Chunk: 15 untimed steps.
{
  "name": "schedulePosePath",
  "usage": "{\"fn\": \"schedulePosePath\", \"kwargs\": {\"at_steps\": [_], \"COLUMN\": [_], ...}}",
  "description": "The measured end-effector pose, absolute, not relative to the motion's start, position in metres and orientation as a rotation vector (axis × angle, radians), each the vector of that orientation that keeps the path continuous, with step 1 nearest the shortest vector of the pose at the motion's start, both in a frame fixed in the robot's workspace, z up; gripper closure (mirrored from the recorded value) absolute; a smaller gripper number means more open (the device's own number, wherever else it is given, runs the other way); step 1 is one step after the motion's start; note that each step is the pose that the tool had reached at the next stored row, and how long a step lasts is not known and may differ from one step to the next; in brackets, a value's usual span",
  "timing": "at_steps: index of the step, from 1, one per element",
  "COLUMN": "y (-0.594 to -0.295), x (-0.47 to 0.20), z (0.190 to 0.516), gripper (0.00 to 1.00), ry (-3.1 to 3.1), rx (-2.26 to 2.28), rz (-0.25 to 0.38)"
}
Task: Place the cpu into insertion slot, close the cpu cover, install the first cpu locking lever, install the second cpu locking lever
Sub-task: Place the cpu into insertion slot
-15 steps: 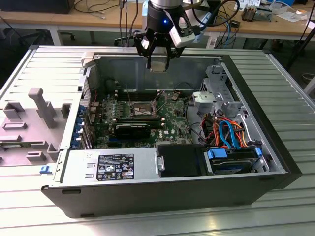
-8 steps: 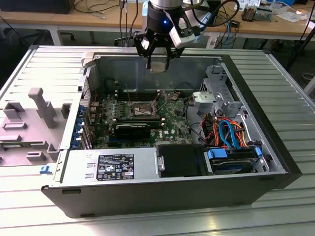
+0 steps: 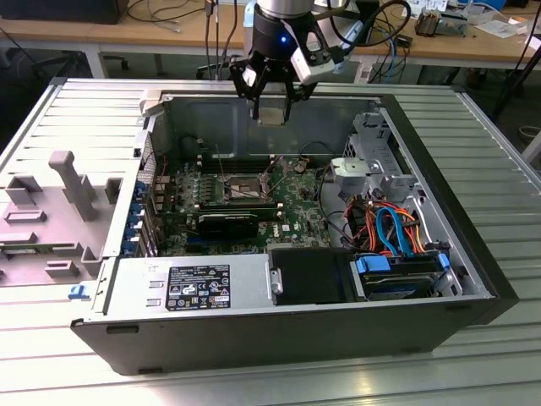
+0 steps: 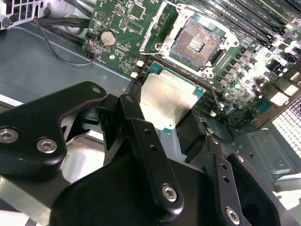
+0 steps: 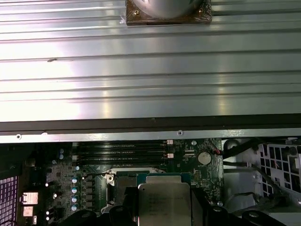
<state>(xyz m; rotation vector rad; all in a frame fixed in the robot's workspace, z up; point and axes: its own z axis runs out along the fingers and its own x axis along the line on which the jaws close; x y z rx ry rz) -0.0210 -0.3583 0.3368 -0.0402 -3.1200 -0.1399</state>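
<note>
In the exterior view your gripper (image 3: 270, 117) hangs over the open PC case (image 3: 473, 211) w/ jaws pinched on the cpu (image 3: 271, 111), chip well above the motherboard (image 3: 296, 211). The insertion slot (image 3: 243, 188) sits at approx 7 o'clock from it. In the second wrist view you see the cpu (image 4: 169, 101) clamped by its edges, the slot (image 4: 195, 42) bare, and the cpu cover (image 4: 153, 28) raised beside it. In the first wrist view the cpu (image 5: 164, 202) hovers partly over the slot (image 5: 123, 182).
</note>
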Motion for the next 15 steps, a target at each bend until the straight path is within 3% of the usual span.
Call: {"fn": "schedulePosePath", "kwargs": {"at_steps": [15], "y": [-0.3652], "x": [-0.0213], "z": [0.3350], "gripper": [0.46], "ry": [-3.120], "rx": [-0.040], "rz": [-0.140]}}
